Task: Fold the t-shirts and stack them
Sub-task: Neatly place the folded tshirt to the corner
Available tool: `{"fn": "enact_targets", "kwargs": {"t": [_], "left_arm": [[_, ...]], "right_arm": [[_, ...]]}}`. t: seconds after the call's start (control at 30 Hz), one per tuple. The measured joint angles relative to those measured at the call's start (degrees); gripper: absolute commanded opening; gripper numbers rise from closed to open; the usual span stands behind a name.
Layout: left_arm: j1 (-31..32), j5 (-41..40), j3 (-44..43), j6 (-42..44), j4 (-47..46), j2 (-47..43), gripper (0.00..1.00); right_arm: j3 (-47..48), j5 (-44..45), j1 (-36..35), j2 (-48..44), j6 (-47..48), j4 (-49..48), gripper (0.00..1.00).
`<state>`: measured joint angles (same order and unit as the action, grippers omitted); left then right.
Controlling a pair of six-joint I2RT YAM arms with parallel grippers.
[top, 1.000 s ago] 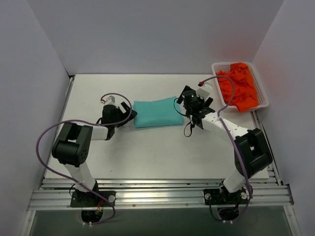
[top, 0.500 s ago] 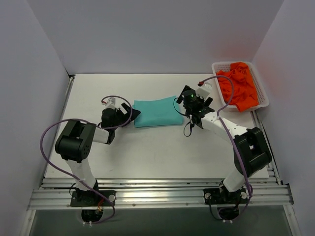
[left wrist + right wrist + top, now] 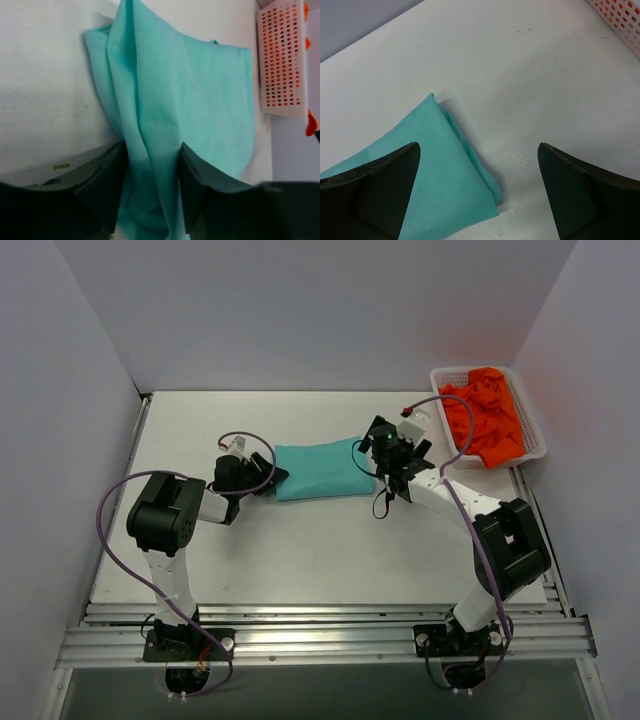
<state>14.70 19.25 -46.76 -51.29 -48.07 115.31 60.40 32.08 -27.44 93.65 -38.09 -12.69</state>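
The teal-green t-shirt (image 3: 320, 470) lies folded into a rectangle in the middle of the table. My left gripper (image 3: 272, 477) is at its left end. In the left wrist view the gripper (image 3: 152, 150) is closing on a bunched ridge of that shirt (image 3: 200, 90), with both fingers against the cloth. My right gripper (image 3: 372, 448) hovers open over the shirt's right end. In the right wrist view the gripper (image 3: 477, 150) has wide-spread fingers with the shirt's corner (image 3: 420, 170) below them and nothing held. The orange t-shirts (image 3: 485, 420) are heaped in a basket.
A white perforated basket (image 3: 535, 425) stands at the table's back right corner. It also shows in the left wrist view (image 3: 282, 60) and the right wrist view (image 3: 620, 20). Grey walls close in the table on three sides. Purple cables loop from both arms.
My left gripper has slid right onto the teal shirt's left end and its fingers are closing on the cloth. The right arm has stayed still.
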Motion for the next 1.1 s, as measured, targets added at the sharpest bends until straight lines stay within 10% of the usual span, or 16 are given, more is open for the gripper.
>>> {"fn": "enact_targets", "kwargs": {"t": [0.2, 0.6, 1.1], "left_arm": [[0.3, -1.6, -0.9, 2.2, 5.8, 0.0, 0.03], [-1.9, -10.1, -22.2, 9.9, 33.1, 0.9, 0.02], [-23.9, -19.8, -51.7, 20.9, 61.4, 6.1, 0.08]], "right_arm": [[0.0, -0.1, 0.0, 0.0, 0.0, 0.0, 1.00], [-1.8, -0.7, 0.5, 0.0, 0.0, -0.5, 1.00], [-3.4, -3.8, 1.6, -0.3, -0.4, -2.7, 1.00]]}}
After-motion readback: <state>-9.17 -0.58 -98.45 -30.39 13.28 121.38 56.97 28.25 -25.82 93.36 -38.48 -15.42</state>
